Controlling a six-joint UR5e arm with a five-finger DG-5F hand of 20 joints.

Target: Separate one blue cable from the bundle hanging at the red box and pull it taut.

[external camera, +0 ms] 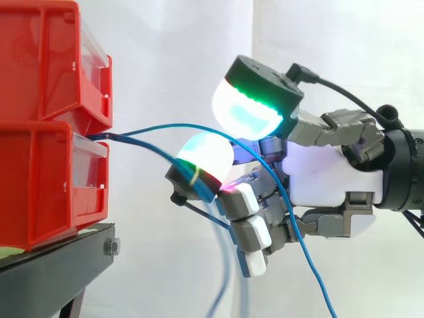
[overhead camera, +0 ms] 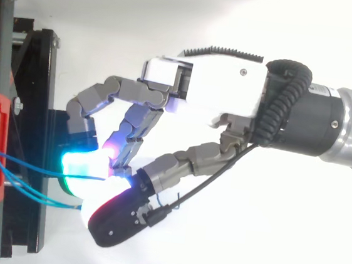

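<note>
Your hand point(external camera: 331, 175) sat to the right of the red bins point(external camera: 46, 79) in the side view. Its fingers were curled in, with two glowing pads point(external camera: 248, 109) drawn together on a blue cable point(external camera: 165, 124). That cable left the gap between the upper and lower bin, arched up a little, ran roughly level into the pinch, then dropped away below the palm. So its long axis lay bin-to-hand, along the line of your arm, and the bow in it said it was slack, not taut. To my eye the pull wanted to go straight back from the bins, along that same line. Mind the second cable point(external camera: 149, 149): it came from the same gap, sloped down away from the first, crossed in front of the lower pad point(external camera: 202, 156), and hung on down below it. From above, both ran side by side into the closed fingertips point(overhead camera: 81, 163), and I could not tell whether the second was caught too.
</note>
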